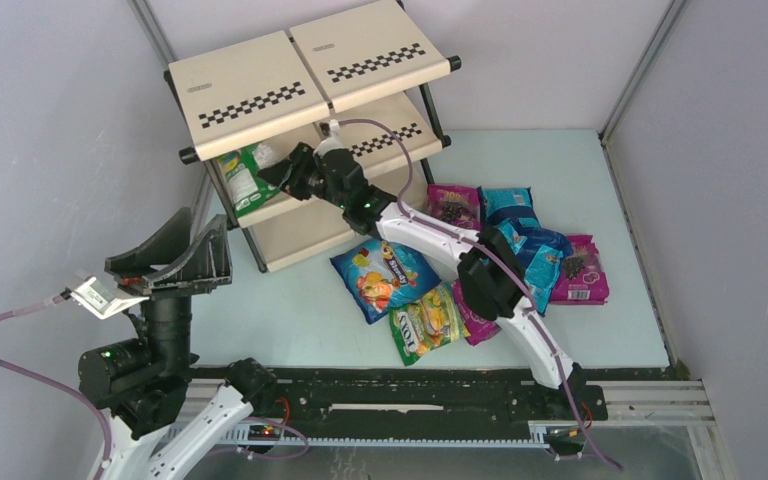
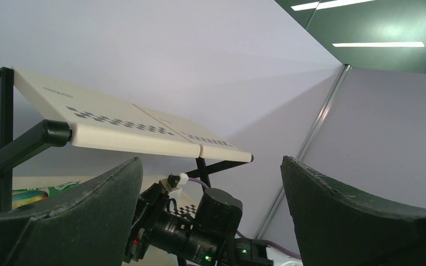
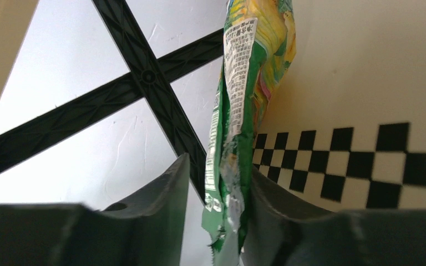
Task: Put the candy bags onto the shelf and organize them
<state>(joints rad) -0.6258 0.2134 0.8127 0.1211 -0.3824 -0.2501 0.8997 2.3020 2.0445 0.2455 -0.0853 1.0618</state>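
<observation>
The shelf (image 1: 290, 75) stands at the back left. On its middle tier a green-yellow candy bag (image 1: 243, 178) lies flat. My right gripper (image 1: 278, 172) reaches in at that bag. In the right wrist view the bag (image 3: 249, 66) lies between the fingers of the right gripper (image 3: 219, 166). It leans on the right finger, a gap shows at the left finger, and the jaws are open. The left gripper (image 1: 195, 242) is raised at the near left, wide open and empty. The left wrist view looks past the gripper (image 2: 211, 166) at the shelf top (image 2: 116, 124).
Several candy bags lie on the table right of the shelf: a blue one with orange fruit (image 1: 384, 275), a green-yellow one (image 1: 428, 322), magenta ones (image 1: 453, 205) (image 1: 582, 270) and teal-blue ones (image 1: 508, 207) (image 1: 540, 255). Grey walls enclose the table.
</observation>
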